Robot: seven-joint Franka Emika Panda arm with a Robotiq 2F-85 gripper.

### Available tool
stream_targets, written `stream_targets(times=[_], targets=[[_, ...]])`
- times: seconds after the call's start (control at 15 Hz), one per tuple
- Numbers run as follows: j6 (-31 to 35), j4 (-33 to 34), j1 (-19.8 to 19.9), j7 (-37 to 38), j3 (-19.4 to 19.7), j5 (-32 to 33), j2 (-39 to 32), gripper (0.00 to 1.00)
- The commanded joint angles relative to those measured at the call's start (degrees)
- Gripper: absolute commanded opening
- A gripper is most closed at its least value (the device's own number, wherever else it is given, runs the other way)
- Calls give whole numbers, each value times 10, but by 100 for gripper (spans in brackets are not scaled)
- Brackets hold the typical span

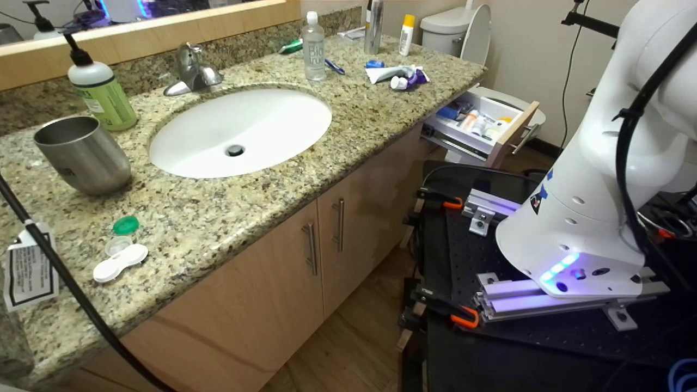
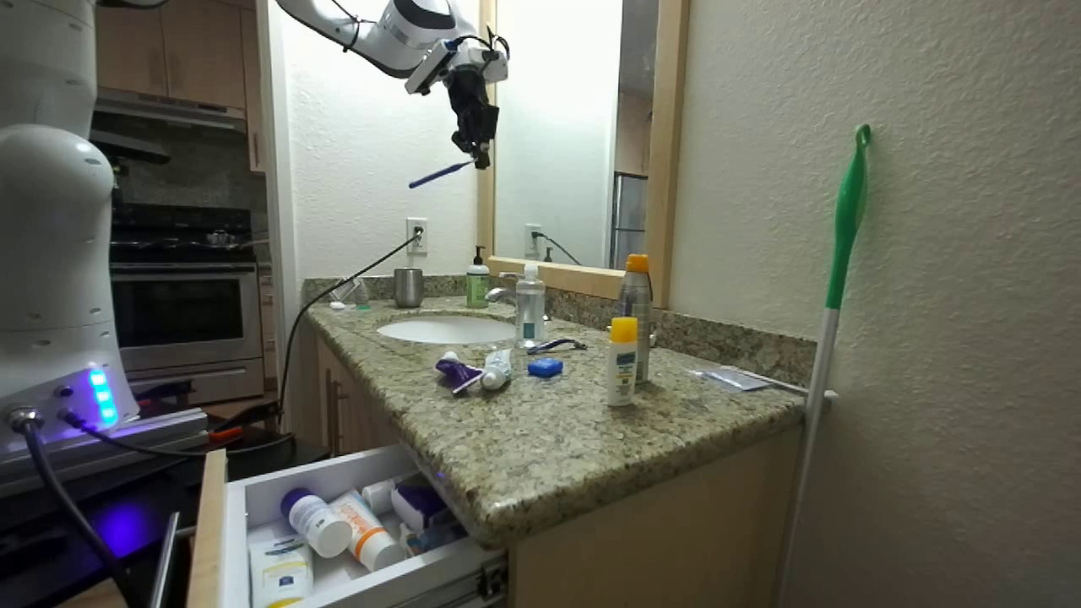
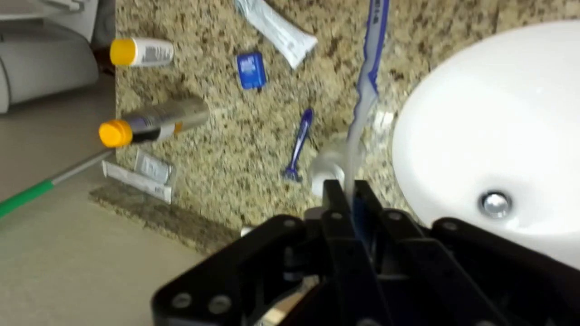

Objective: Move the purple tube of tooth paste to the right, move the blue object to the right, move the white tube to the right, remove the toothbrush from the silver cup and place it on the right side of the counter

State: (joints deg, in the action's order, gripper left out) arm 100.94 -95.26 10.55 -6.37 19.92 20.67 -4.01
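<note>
Bottle [image 1: 314,51] — clear plastic, upper centre in an exterior view — reads "Bio tru"; black gripper [image 3: 348,186], closed, pinches blue-and-white toothbrush [image 3: 375,50].

Counter [image 1: 365,117] in both exterior views, from opposite ends, wrist view facing down, seemingly from well above

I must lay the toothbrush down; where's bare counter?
Free: counter between purple tube, white yellow-capped bottle and the corner by the open drawer; also between sink and front edge. Crowded: around purple tube, white tube and blue object.
</note>
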Motion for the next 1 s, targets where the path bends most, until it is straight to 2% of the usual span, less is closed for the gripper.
stream_targets(times=[0.0, 0.27, 0.4, 0.53, 0.67, 0.93], targets=[[-28, -107, 42, -34, -5, -23, 37, 3], [-43, -239, 64, -17, -3, -71, 59, 3], [-17, -308, 73, 16, 3, -119, 77, 3], [63, -383, 75, 61, 3, -158, 94, 3], [159, -444, 70, 108, -5, -156, 114, 3], [336, -522, 78, 208, -18, -63, 125, 3]])
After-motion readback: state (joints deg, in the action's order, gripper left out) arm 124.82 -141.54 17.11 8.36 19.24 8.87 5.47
